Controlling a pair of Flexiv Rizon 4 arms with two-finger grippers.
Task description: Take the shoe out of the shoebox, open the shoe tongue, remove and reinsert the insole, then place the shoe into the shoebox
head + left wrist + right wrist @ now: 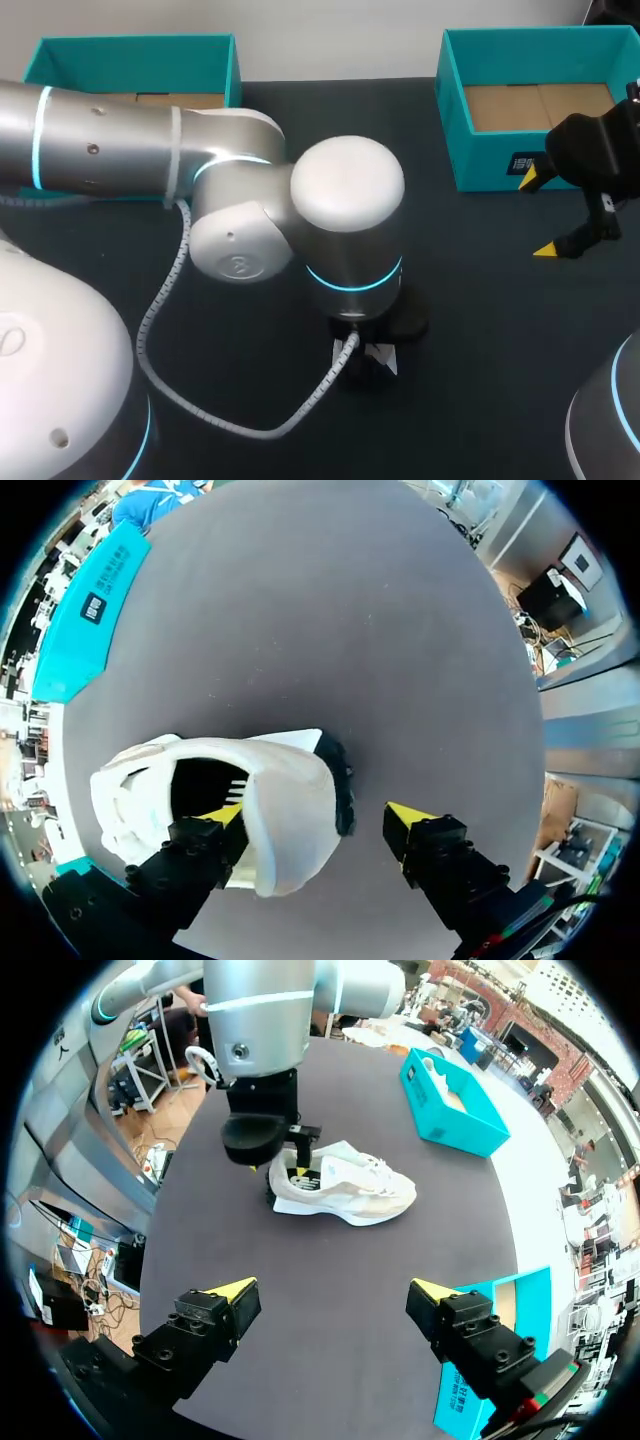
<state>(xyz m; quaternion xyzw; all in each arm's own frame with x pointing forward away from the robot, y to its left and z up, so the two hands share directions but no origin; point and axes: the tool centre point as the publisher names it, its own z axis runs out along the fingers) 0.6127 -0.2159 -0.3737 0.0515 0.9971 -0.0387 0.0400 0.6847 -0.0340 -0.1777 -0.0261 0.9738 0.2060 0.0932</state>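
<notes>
Head view: a teal shoebox [130,62] sits at the table's [480,380] far left edge, a second shoebox [545,100] far right, with bare tabletop between; the left arm [150,140] covers the middle; the right gripper [545,215] hangs near the second shoebox, fingers spread. Left wrist view: the left gripper [318,818] is spread, one finger inside the single white shoe [290,820], the other outside, clear of it. Right wrist view: the shoe is upright mid-table, open room around.

Soft, even light falls from overhead in the head view. The dark table [480,400] is matte. The left arm [345,190] shows broad, pale highlights on its white cap, and its blue rings glow. In the left wrist view the table looks lighter grey, and the shoe [290,830] is bright outside and dark inside. In the right wrist view the shoe's shadow is thin and soft. Both wrist views bow the table's edge.
</notes>
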